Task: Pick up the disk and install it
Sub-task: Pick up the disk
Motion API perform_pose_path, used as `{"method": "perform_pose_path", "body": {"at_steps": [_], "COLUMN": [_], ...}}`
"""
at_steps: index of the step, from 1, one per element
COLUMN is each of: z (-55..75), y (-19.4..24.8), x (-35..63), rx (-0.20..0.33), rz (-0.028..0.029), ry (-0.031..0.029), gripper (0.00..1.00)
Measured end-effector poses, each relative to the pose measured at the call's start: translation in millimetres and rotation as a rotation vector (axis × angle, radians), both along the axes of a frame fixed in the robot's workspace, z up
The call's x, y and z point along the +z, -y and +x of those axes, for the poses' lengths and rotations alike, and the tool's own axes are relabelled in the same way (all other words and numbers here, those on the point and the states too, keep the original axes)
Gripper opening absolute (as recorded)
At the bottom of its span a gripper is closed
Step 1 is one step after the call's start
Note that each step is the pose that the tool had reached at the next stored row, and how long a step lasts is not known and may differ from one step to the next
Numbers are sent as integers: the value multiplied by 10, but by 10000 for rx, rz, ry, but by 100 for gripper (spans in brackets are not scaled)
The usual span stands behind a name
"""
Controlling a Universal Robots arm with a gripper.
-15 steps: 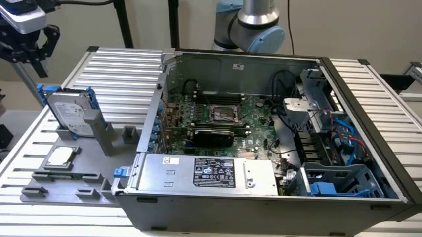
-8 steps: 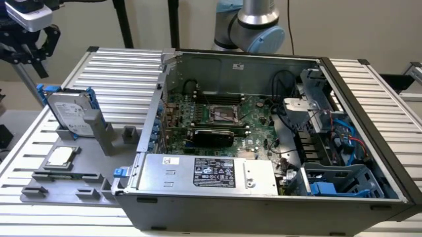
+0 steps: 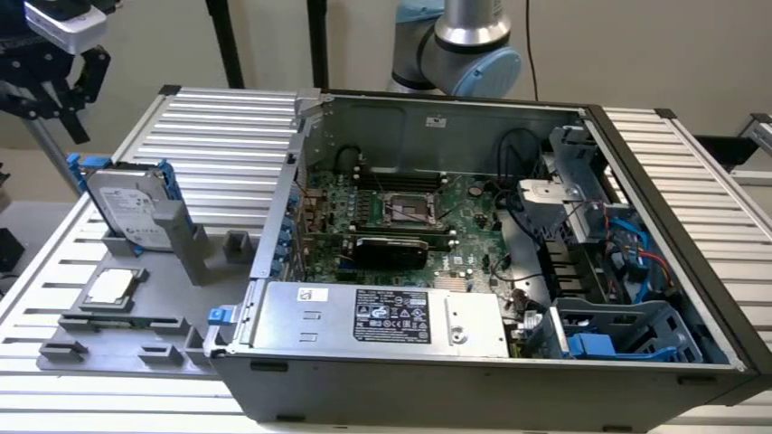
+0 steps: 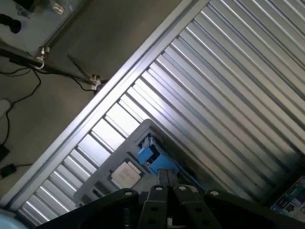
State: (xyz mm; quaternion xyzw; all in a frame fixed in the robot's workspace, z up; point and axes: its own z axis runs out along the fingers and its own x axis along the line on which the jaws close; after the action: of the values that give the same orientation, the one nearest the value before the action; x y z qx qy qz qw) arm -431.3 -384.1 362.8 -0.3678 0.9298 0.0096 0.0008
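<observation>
The disk [image 3: 125,206] stands on edge in a grey holder [image 3: 181,237] at the exterior view's left. It is silver-grey with a white label and blue rails. My gripper [image 3: 57,98] hangs high above it, a little further toward that left, touching nothing. In the wrist view I look down on the disk's blue top edge [image 4: 152,156], with the gripper [image 4: 167,177] over it and its fingertips [image 4: 162,176] pressed together, holding nothing. The open computer case [image 3: 483,380] lies in the middle, with a blue drive cage [image 3: 627,330] at its near right corner.
A small silver square chip [image 3: 108,287] lies flat on the grey fixture [image 3: 115,339] in front of the disk; its wrist-view spot is [image 4: 125,174]. The ribbed metal table [image 3: 230,117] carries it all. A tripod leg [image 4: 57,71] and cables stand on the floor beyond its edge.
</observation>
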Motion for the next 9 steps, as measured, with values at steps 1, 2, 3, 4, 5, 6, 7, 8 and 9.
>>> {"method": "perform_pose_path", "body": {"at_steps": [1, 2, 3, 4, 5, 6, 7, 8, 9], "z": [0, 0, 0, 1, 1, 0, 0, 1, 0], "y": [0, 0, 0, 1, 1, 1, 1, 0, 1], "x": [-2, -3, -6, -9, -12, -17, -22, -27, -31], "rx": [186, 355, 552, 731, 907, 1092, 1271, 1452, 1630], "rz": [0, 0, 0, 0, 0, 1, 1, 1, 0], "ry": [0, 0, 2, 3, 3, 4, 5, 6, 7], "gripper": [0, 0, 0, 0, 0, 0, 0, 0, 0]}}
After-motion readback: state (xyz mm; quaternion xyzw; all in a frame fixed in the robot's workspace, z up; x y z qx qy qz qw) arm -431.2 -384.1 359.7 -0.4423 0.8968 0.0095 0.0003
